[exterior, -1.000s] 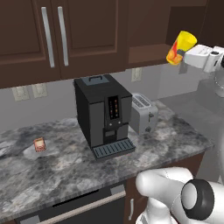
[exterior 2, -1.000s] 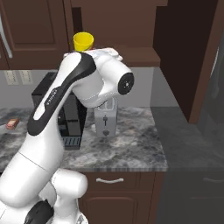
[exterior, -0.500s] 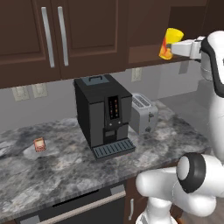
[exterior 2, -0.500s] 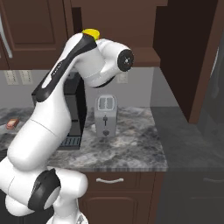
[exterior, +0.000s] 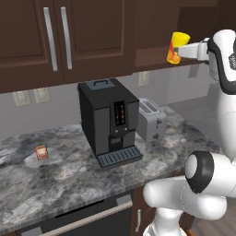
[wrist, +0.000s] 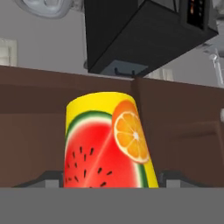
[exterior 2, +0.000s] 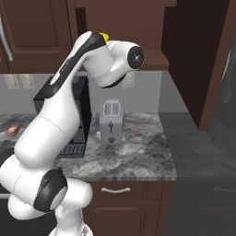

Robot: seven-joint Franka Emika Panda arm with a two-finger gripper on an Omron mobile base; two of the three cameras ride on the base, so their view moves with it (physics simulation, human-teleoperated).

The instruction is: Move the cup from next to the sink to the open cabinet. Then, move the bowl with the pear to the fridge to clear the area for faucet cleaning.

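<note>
- Left base view: the cup [exterior: 177, 47] was held high at the open cabinet [exterior: 198, 20], level with the front edge of its shelf board, with the gripper [exterior: 182, 50] reaching in from the right. A second before, the cup had hung lower and farther right, tilted; it had since risen, swung left and stood near upright. The base had not shifted: the coffee machine [exterior: 109, 120], toaster [exterior: 151, 119] and red-labelled packet [exterior: 42, 152] on the counter [exterior: 60, 177] kept their places.
- Right base view: the arm had folded upward, its elbow now high against the cabinet fronts. Only a sliver of the cup's yellow rim [exterior 2: 104, 36] showed behind the upper link, in front of the cabinet opening. The fridge [exterior 2: 226, 115] stood at the far right edge, well apart.
- Hand view: the cup [wrist: 107, 142] sat between the two fingers, whose tips [wrist: 48, 178] showed at either side of its middle. The jaws stood wide yet closed on the cup's sides; the grip appeared secure. The brown shelf board [wrist: 39, 87] ran directly behind the cup.
- Assessment: the lift looked complete and the cup lay at the threshold of the compartment, not yet set down. Judged remaining: carry it inward over the shelf, lower, release. The bowl stage had not begun.
</note>
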